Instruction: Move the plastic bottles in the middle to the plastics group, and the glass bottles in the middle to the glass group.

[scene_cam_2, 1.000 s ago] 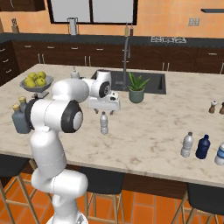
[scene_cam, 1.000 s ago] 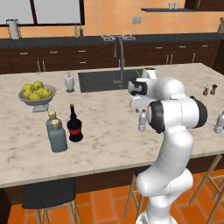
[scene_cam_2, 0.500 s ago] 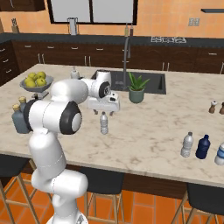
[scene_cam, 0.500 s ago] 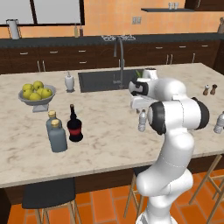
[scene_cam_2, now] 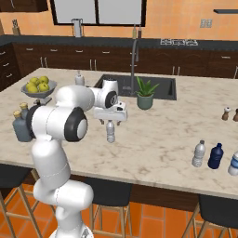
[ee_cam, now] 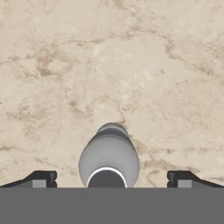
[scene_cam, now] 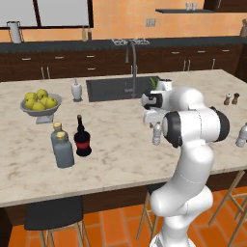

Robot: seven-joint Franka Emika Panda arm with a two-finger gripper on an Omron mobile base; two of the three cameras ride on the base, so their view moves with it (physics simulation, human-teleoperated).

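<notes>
So the little plastic bottle (scene_cam_2: 110, 131) is standing upright mid-island on the marble counter (scene_cam_2: 158, 139), a bit in front of the sink (scene_cam_2: 160, 86). The gripper (ee_cam: 108, 179) hangs straight above it, pointing down, fingers spread wide, one on each side of the cap. Its long axis runs straight up at the hand, so my guess is a plain drop does it. The plastics group (scene_cam_2: 199, 154) sits well off to the right, near the front edge.

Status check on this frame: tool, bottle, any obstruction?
Tool open, poised directly over plastic bottle, fingers straddling it, not closed. Bottle upright on counter. Nothing in the way.
</notes>
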